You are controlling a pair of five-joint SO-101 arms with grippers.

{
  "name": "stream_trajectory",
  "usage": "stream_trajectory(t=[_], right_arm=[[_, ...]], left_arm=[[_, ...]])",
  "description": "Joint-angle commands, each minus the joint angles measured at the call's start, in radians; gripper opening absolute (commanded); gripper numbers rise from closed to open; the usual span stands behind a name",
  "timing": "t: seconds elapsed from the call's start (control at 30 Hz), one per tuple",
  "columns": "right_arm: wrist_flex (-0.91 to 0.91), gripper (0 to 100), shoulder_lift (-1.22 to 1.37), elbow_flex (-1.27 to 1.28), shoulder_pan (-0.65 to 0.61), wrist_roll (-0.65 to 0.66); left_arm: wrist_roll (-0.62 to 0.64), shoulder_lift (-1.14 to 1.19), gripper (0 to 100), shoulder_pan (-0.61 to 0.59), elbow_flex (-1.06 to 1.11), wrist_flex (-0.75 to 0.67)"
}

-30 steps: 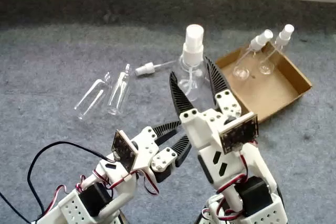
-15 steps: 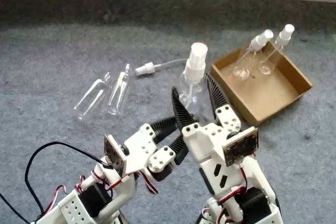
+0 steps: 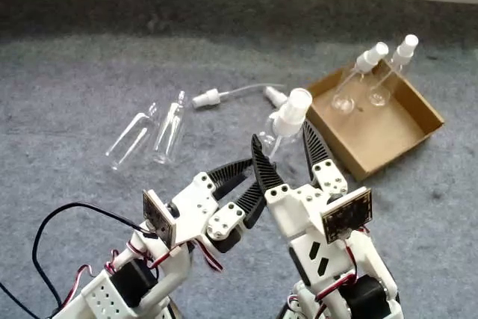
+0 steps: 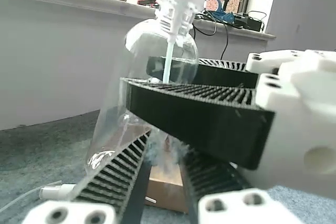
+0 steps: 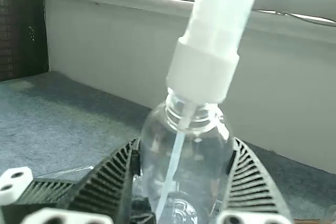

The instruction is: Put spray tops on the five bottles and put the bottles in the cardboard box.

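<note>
The capped bottle (image 3: 278,131), upright a second ago, is now tipped right toward the cardboard box (image 3: 388,136) and drawn nearer, clamped in the right gripper (image 3: 282,134), while the left gripper (image 3: 254,173) is held apart near-left, suggesting boxing is next.

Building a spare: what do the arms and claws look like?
White plastic arms with black servos. The left claw and right claw have black ribbed, tapering fingers. Red-and-white wires loop at the joints; a black cable trails from the left arm.
</note>
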Motion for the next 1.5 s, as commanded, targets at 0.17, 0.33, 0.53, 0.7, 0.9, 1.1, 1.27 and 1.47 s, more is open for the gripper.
stream_trajectory(t=[0.17, 0.33, 0.53, 0.7, 0.9, 1.1, 1.27, 1.47], right_arm=[[0.013, 12.7, -0.012, -0.018, -0.016, -0.009], [0.01, 12.7, -0.01, -0.018, -0.015, -0.009], [0.01, 12.7, -0.01, -0.019, -0.016, -0.011], [0.012, 12.7, -0.01, -0.019, -0.016, -0.014], [0.013, 12.7, -0.012, -0.019, -0.016, -0.014], [0.015, 12.7, -0.012, -0.018, -0.007, -0.011], [0.01, 12.7, -0.004, -0.019, 0.166, -0.009], [-0.091, 12.7, 0.004, -0.015, 0.383, -0.008]], left_arm=[[-0.003, -0.01, 1, -0.031, 0.021, -0.021], [-0.006, -0.01, 1, 0.091, 0.021, 0.077], [-0.003, -0.01, 1, 0.064, 0.021, 0.06], [-0.003, -0.01, 1, -0.028, 0.021, 0.057], [-0.003, -0.01, 1, -0.071, 0.021, 0.057], [-0.006, -0.01, 1, -0.067, 0.021, 0.066], [-0.011, -0.01, 1, -0.048, 0.021, 0.18], [-0.011, -0.01, 1, -0.051, 0.021, 0.219]])
